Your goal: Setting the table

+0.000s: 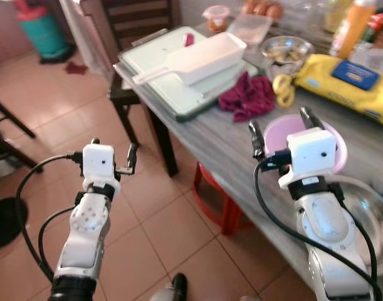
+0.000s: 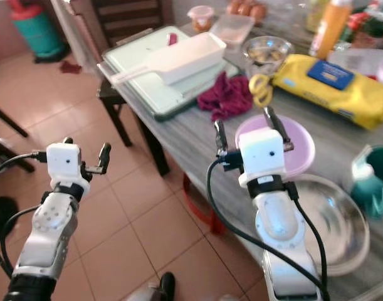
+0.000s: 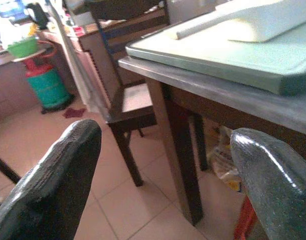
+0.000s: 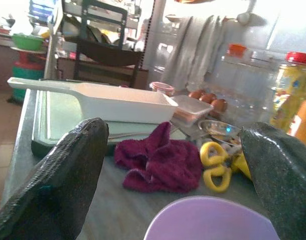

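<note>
Nearest you, the steel bowl [image 2: 332, 219] sits under your right arm. The right gripper [image 2: 249, 132] hovers over the lilac bowl [image 2: 301, 153] on the table [image 1: 207, 135], jaws wide, empty. Descend crooked and you'll skid it into the cloth [image 1: 247, 95]. Left gripper [image 1: 113, 157] open, empty.

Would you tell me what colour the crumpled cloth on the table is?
Dark magenta cloth, seen best in the right wrist view.
</note>
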